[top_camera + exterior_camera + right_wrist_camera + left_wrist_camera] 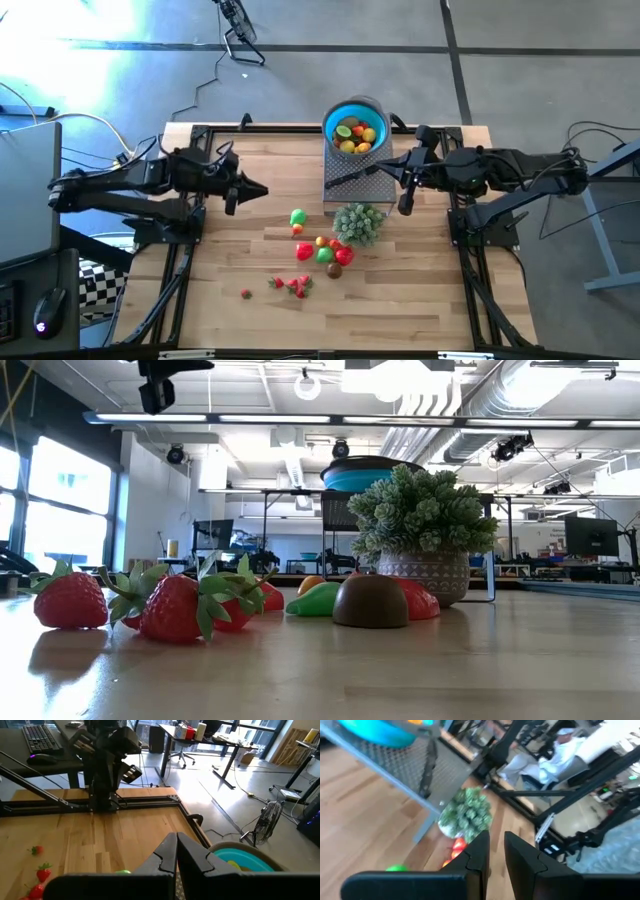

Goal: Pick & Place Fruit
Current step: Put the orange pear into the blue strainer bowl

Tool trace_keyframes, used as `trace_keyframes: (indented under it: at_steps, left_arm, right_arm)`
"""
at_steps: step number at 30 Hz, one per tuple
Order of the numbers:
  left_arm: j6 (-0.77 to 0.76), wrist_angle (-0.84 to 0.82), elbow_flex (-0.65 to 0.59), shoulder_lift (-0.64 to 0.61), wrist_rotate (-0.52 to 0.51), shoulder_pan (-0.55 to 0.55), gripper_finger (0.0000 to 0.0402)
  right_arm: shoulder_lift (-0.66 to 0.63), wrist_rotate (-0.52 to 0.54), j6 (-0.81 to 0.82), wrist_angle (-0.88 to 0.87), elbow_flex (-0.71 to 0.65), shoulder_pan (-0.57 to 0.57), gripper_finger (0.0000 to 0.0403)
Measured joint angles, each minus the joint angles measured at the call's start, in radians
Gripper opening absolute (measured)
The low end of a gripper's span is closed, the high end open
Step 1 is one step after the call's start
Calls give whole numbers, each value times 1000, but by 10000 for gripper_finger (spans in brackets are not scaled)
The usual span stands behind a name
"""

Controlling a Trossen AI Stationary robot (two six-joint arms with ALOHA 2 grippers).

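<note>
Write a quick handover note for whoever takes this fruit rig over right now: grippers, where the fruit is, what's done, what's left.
Left gripper: holds nothing, fingers slightly apart, hovering over the table's left side.
Right gripper: shut, empty, beside the raised mesh stand.
Done: several fruits lie in the blue bowl on that stand.
Left: green fruit, the red, green and brown cluster by the potted plant, and the strawberries nearer the front edge, all on the table.
</note>
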Motion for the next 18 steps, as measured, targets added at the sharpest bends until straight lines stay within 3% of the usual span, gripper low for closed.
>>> trace_keyframes:
  at_steps: [7,18]
  left_arm:
    - [-126,-90,1,65,-226,-182,55]
    - [-274,-78,1,226,-351,-299,55]
  right_arm:
    - [0,0,-8,0,0,0,4]
    - [0,0,-8,0,0,-40,4]
